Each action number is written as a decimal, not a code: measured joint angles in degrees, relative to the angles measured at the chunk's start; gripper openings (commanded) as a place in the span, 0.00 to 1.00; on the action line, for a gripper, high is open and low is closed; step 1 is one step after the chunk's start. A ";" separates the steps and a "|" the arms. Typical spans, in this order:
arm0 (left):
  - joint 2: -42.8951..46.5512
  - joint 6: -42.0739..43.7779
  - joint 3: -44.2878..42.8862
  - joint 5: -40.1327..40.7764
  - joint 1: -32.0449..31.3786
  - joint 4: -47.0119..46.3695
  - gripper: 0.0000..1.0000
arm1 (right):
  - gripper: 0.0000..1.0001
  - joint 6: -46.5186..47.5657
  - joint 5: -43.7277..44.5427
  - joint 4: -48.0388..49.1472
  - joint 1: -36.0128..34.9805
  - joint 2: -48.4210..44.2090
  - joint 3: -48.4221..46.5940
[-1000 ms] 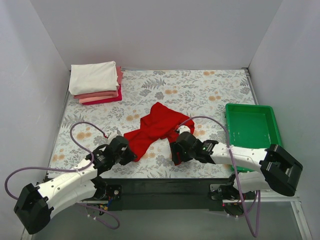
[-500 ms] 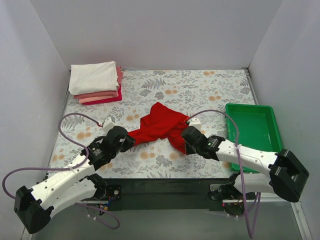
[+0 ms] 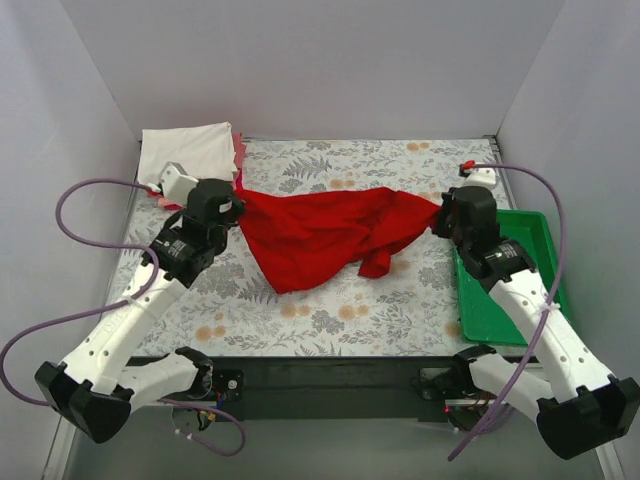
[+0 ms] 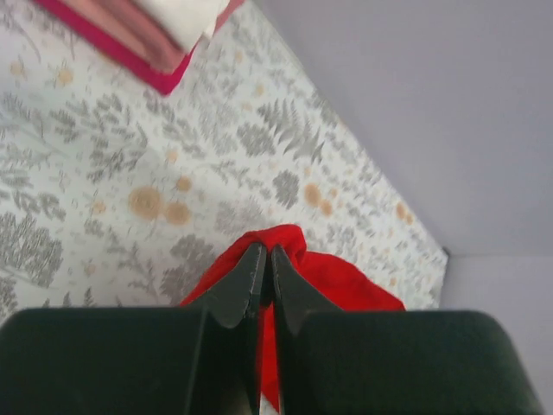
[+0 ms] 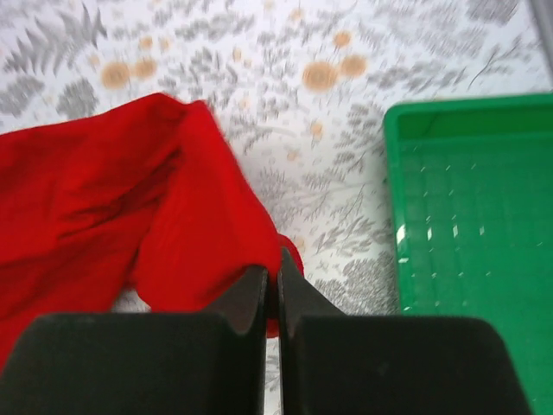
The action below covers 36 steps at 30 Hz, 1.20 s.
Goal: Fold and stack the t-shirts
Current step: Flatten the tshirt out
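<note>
No readable text, label, brand, number or sign appears anywhere.

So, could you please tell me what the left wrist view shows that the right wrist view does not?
Only the left wrist view shows the stack of folded t-shirts and the grey wall. Only the right wrist view shows the green tray. Both show the floral table cover and the red t-shirt, gripped by the left tool in one and the right tool in the other.
</note>
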State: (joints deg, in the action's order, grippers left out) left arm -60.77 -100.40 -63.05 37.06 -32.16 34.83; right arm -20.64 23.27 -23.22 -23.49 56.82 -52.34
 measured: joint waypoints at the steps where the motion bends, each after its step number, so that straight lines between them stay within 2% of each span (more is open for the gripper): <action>1: 0.04 0.61 -1.62 0.02 0.98 0.04 0.00 | 0.01 1.01 -0.44 -0.26 1.22 -0.74 -1.75; 8: 0.94 5.73 -14.34 3.63 2.71 -0.48 0.00 | 0.01 6.82 -0.17 -2.05 4.63 -4.57 -12.22; 15: 6.60 10.01 -18.34 10.93 2.80 1.38 0.00 | 0.01 11.04 3.52 -4.94 4.72 -10.93 -17.84; 24: 17.53 17.29 -24.61 15.21 2.80 -0.70 0.00 | 0.01 14.12 4.83 -8.74 4.72 -16.17 -28.44; 30: 20.74 23.85 -30.40 17.51 2.80 -4.46 0.00 | 0.01 14.95 1.14 -10.12 4.72 -19.19 -34.32; 36: 17.05 32.76 -31.76 21.68 1.29 -10.91 0.00 | 0.01 14.80 -4.22 -10.21 4.72 -19.78 -33.51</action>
State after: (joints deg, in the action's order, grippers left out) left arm -43.72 -67.64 -94.80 58.74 -30.87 23.92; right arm -5.85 19.05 -33.43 -18.76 37.04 -85.84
